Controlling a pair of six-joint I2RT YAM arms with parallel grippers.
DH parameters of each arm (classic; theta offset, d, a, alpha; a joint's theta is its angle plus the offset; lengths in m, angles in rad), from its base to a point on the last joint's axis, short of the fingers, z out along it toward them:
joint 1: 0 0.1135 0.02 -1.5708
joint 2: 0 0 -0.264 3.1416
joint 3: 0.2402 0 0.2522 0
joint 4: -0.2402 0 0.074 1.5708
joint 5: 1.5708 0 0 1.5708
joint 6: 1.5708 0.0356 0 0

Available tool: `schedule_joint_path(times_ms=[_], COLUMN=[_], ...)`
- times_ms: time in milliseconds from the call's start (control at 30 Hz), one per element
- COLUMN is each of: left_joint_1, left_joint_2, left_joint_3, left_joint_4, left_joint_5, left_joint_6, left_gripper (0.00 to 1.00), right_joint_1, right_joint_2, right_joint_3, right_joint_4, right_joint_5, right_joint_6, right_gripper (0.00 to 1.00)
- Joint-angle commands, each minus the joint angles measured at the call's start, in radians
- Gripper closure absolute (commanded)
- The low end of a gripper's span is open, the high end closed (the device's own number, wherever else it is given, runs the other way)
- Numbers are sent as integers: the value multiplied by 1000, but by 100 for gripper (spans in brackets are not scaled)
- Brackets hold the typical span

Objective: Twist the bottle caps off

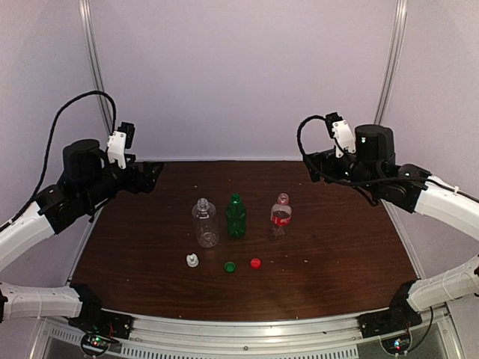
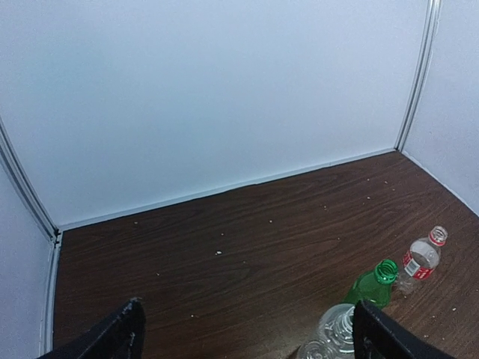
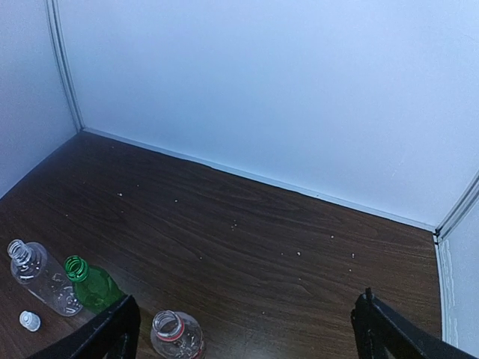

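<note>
Three bottles stand uncapped in a row mid-table: a wider clear bottle (image 1: 205,223), a green bottle (image 1: 236,216) and a clear red-labelled bottle (image 1: 281,215). In front of them lie the caps: white cap (image 1: 192,260), green cap (image 1: 230,266), red cap (image 1: 255,262). My left gripper (image 1: 152,176) hovers open at the back left and my right gripper (image 1: 313,166) open at the back right, both well away from the bottles. The left wrist view has the green bottle (image 2: 372,284) and red-labelled bottle (image 2: 419,262) beyond the open gripper (image 2: 251,336). The right gripper (image 3: 243,333) holds nothing.
The dark wooden table (image 1: 337,247) is enclosed by white walls at the back and sides, with metal posts (image 1: 93,60) in the corners. Small white specks dot the tabletop (image 3: 247,224). Both arm bases sit at the near edge.
</note>
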Motion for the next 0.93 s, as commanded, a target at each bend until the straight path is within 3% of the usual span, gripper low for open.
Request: schedule_joint_path(times_ms=[0, 900], left_joint_1=[8, 8], left_joint_2=[-11, 5], left_joint_3=[-10, -19], left_joint_4=[46, 59], left_joint_5=[-33, -32], left_joint_6=[11, 26], left_gripper=[2, 2], right_joint_1=[-6, -5], right_joint_2=[-9, 20], right_joint_3=[-16, -24], right_joint_4=[44, 48], right_joint_5=[21, -14], right_joint_6=[-1, 24], right_gripper=[0, 0])
